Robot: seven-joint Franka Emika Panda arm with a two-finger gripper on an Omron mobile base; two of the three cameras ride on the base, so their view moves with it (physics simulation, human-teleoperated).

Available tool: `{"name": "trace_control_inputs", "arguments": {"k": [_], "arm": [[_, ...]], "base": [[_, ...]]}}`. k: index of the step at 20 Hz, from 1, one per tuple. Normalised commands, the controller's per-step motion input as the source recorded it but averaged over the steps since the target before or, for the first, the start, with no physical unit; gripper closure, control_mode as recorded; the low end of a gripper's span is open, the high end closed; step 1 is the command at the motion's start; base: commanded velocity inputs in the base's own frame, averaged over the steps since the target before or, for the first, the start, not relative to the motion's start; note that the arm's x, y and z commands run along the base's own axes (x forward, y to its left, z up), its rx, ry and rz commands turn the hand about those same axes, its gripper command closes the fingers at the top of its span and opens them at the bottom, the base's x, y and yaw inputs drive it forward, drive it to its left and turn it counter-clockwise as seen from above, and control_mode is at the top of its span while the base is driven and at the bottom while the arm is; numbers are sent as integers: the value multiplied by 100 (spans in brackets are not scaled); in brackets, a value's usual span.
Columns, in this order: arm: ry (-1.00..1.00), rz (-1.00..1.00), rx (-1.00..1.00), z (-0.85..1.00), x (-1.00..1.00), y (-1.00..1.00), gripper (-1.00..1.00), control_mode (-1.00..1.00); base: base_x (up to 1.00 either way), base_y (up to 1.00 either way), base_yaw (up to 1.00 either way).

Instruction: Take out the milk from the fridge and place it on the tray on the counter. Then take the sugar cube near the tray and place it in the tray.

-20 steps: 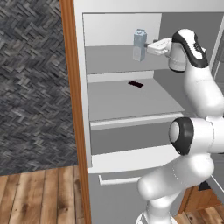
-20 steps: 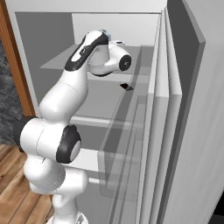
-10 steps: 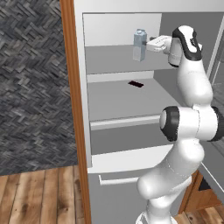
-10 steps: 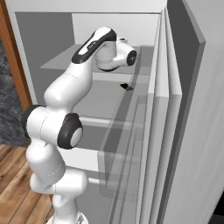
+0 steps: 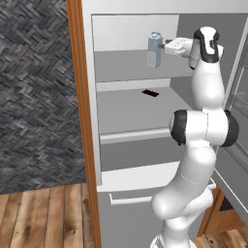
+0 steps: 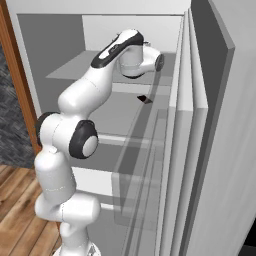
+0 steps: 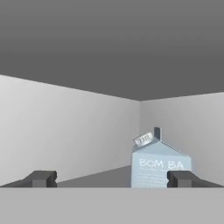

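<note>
The milk (image 5: 155, 50) stands upright on the top shelf (image 5: 135, 70) of the open fridge (image 5: 89, 97), a pale blue-white carton with a gabled top. My gripper (image 5: 164, 47) reaches in level from the right and sits just beside the carton. In the hand view the milk (image 7: 159, 166) stands ahead and off to the right, in line with the right fingertip (image 7: 181, 179). The gripper (image 7: 111, 179) is open, its jaws wide apart with nothing between them.
A small dark thing (image 5: 150, 93) lies on the middle shelf. An orange-brown wooden panel (image 5: 77, 121) borders the fridge on the left. The open fridge door (image 6: 215, 150) with its see-through door shelves stands close on the right. A white drawer front (image 5: 131, 198) sits low.
The arm has straightened upward and the gripper has shifted slightly up and to the right. The carton has not moved and the jaws stay wide.
</note>
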Motion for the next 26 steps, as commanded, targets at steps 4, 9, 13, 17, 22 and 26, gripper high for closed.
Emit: {"name": "trace_control_inputs", "arguments": {"k": [4, 9, 13, 17, 22, 26], "arm": [[-1, 0, 0, 0, 21, -1, -100, -100], [-1, -1, 0, 0, 12, 3, -100, -100], [0, 0, 0, 0, 23, 0, -100, -100], [3, 0, 0, 0, 9, 7, -100, -100], [7, 0, 0, 0, 17, 3, -100, -100], [4, 0, 0, 0, 29, 0, -100, -100]], "base": [[0, 0, 0], [0, 0, 0], [0, 0, 0], [0, 0, 0], [0, 0, 0], [0, 0, 0]]}}
